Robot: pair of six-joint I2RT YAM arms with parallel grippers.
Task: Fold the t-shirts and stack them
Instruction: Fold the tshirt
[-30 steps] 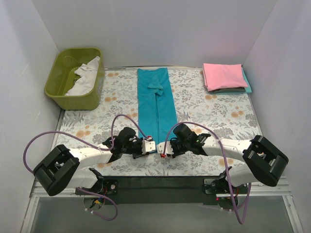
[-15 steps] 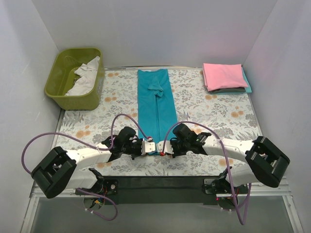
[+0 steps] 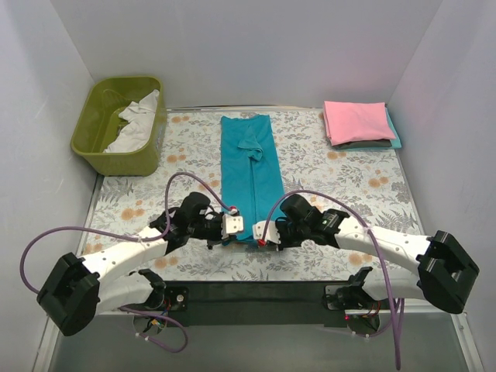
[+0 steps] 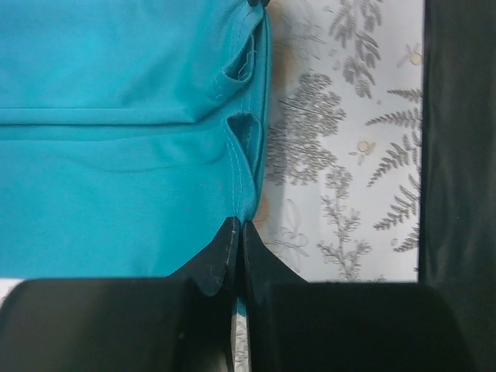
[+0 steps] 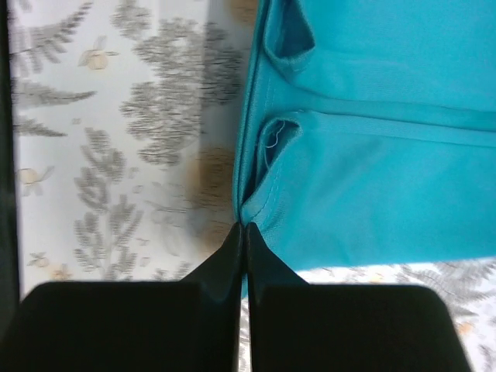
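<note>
A teal t-shirt [image 3: 249,167] lies as a long narrow strip down the middle of the floral cloth, sleeves folded in. My left gripper [image 3: 234,236] is shut on its near left corner [image 4: 242,221]. My right gripper [image 3: 262,239] is shut on its near right corner [image 5: 246,218]. Both corners are lifted slightly off the cloth. A folded pink t-shirt [image 3: 356,120] tops a stack of folded shirts at the far right.
An olive-green tub [image 3: 122,124] with white cloth in it stands at the far left. The floral table cloth [image 3: 333,178] covers the table. A black strip [image 3: 256,293] runs along the near edge by the arm bases.
Both grippers closed in on the near hem of the teal shirt and pinched its corners. The hem has been drawn up and a little away from the near edge.
</note>
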